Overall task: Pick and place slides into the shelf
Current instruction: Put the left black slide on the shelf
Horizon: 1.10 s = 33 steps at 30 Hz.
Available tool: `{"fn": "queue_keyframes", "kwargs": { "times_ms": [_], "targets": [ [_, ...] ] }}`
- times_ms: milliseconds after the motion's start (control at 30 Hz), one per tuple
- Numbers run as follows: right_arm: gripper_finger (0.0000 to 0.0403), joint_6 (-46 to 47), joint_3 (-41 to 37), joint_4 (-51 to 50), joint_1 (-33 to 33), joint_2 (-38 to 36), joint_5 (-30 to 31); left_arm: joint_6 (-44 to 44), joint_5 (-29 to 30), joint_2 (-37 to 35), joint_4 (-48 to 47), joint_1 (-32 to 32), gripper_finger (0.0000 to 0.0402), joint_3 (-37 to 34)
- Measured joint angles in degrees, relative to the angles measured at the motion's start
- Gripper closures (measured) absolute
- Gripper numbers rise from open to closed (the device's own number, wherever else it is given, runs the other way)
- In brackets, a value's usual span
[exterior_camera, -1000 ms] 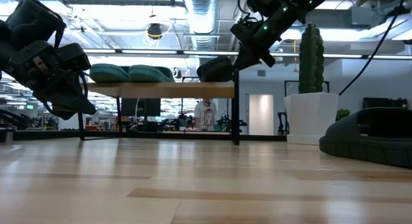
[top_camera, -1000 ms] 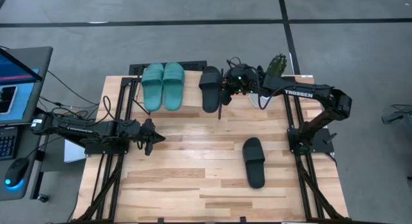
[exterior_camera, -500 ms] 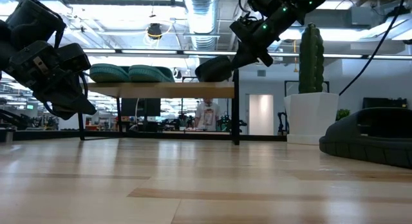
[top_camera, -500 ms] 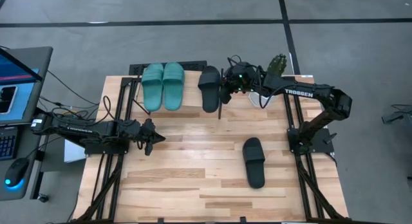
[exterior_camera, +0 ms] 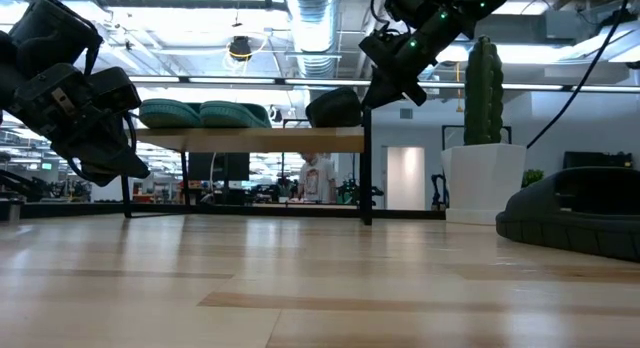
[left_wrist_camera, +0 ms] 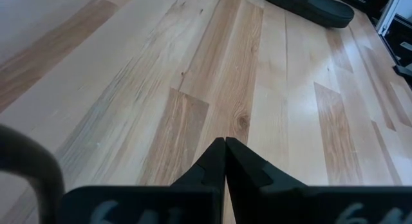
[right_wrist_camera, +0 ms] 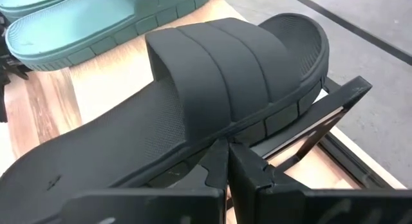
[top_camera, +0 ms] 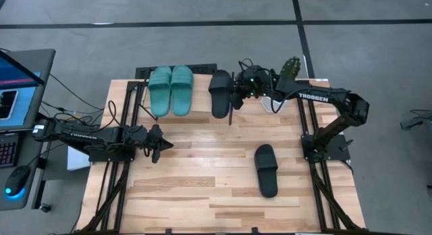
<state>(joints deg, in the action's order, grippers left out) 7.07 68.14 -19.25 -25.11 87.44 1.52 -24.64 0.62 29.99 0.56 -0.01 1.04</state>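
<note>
The teal pair of slides (top_camera: pixel 171 90) lies sole-down on the shelf (top_camera: pixel 199 112) at the table's far edge, also seen in the low view (exterior_camera: pixel 203 114). One black slide (top_camera: pixel 220 93) lies sole-down on the shelf's right end (exterior_camera: pixel 335 108). My right gripper (top_camera: pixel 234 94) is shut at that slide's right side (right_wrist_camera: pixel 226 150). The second black slide (top_camera: pixel 266 169) lies flat on the table, right of centre. My left gripper (top_camera: pixel 164 144) hovers shut above the left half of the table (left_wrist_camera: pixel 224 143). My right gripper's shut fingertips meet the side of the black slide's sole (right_wrist_camera: pixel 199 147), about mid-length below the strap. They come from the table's right, slanting slightly down, across the slide. The slide lies flat on the shelf's top board (right_wrist_camera: pixel 96 89), its toe end over the black frame.
A cactus (exterior_camera: pixel 483 138) in a white pot (top_camera: pixel 290 67) stands at the table's far right corner, just behind my right arm. Open wooden tabletop (top_camera: pixel 202 167) lies between the shelf and the near edge. A monitor sits off the table's left side.
Half a second ago the black slide on the shelf tipped and shifted slightly toward the teal pair as my right gripper dipped against it. Now slide and gripper are back about where they were a second ago, and the slide lies level.
</note>
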Motion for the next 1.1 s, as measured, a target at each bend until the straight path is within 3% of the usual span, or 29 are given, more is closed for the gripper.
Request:
{"fn": "queue_keyframes", "kwargs": {
  "times_ms": [1100],
  "targets": [
    [0.0403, -2.30, 0.01, 2.66, -1.66, 0.00, -1.76, 0.00, 0.07, -0.02, -0.04, 0.00, 0.0401, -0.02]
  ]
}}
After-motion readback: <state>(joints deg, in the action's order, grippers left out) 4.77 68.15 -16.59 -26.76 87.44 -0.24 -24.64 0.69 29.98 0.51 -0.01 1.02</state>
